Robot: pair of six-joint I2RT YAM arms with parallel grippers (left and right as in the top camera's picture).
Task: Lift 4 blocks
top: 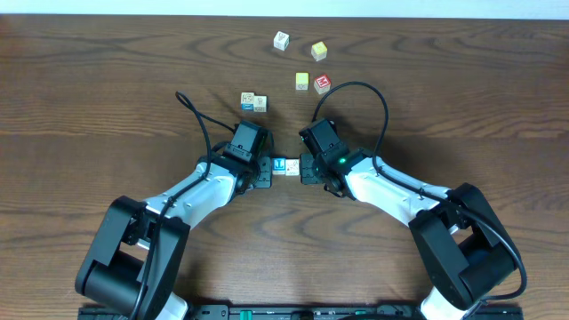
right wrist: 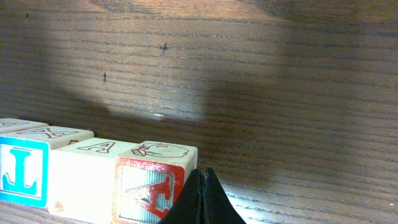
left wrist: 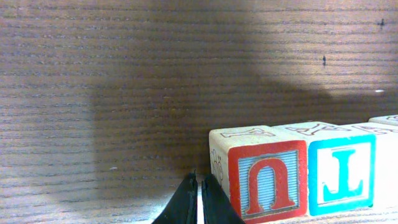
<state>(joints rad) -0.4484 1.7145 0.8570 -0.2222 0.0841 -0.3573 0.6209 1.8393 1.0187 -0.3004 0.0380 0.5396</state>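
Four blocks stand in a tight row between my two grippers. In the overhead view the row point(top: 285, 166) lies at the table's middle. My left gripper point(top: 269, 167) point(left wrist: 199, 178) is shut, its finger against the side of a red block with a U-like letter point(left wrist: 267, 180). Beside that block come a blue-faced block point(left wrist: 342, 174) point(right wrist: 22, 171) and a white-faced block point(right wrist: 81, 180). My right gripper point(top: 304, 167) point(right wrist: 202, 172) is shut against the red-faced block point(right wrist: 149, 186) at the other end. I cannot tell whether the row rests on the table or hangs just above it.
Loose cubes lie farther back: a white one point(top: 281, 40), two yellow ones point(top: 318, 51) point(top: 302, 81), a red one point(top: 322, 84), and a pair point(top: 253, 102) behind the left gripper. Both arms' cables loop above the wrists.
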